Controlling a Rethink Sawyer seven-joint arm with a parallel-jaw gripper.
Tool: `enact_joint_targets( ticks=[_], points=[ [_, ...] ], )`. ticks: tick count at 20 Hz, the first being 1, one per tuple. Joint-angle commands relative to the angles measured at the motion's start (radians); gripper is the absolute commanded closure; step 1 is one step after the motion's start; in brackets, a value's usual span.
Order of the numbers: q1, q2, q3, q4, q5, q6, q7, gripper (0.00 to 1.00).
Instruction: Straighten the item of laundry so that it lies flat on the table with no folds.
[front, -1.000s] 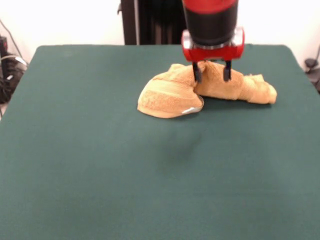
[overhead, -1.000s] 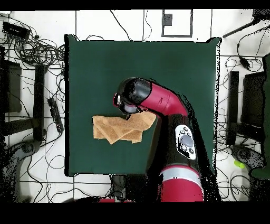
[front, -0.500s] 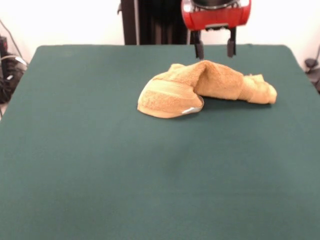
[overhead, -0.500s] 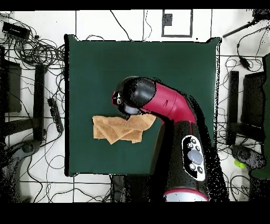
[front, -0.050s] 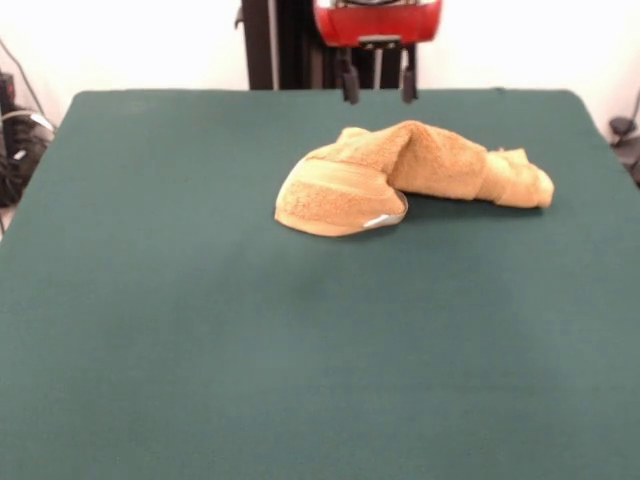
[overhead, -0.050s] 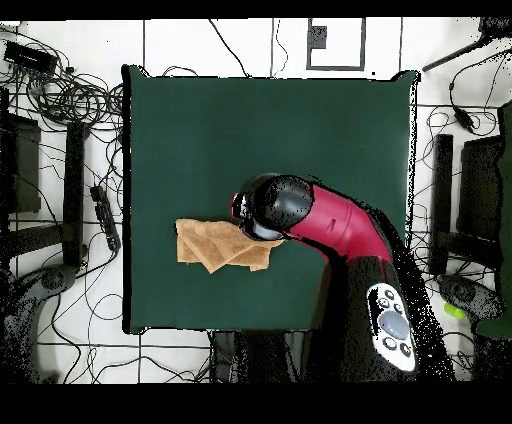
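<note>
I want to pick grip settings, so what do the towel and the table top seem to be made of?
Towel: looks like golden-orange terry cloth, with a nubby, matte pile and soft rounded folds; a smoother, paler woven band crosses its rounded end. Table: seems covered in dark green cloth, matte and glare-free, with faint shallow ripples; what lies beneath is hidden.

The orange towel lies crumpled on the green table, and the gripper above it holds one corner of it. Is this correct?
Not quite. The towel lies crumpled on the table, but the gripper holds nothing: the front view shows its jaws open and empty, above the cloth.
</note>
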Motion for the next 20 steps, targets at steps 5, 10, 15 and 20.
enact_joint_targets(
  ticks=[5, 10, 15, 20],
  points=[
    [-0.024, 0.044, 0.166, 0.203, -0.091, -0.152, -0.009, 0.0],
    [0.033, 0.081, 0.142, 0.154, -0.106, -0.147, 0.075, 0.0],
    [0.101, 0.089, 0.098, 0.071, -0.104, -0.037, 0.147, 0.0],
    [0.11, 0.145, 0.104, 0.066, -0.073, -0.124, 0.166, 0.0]
  ],
)
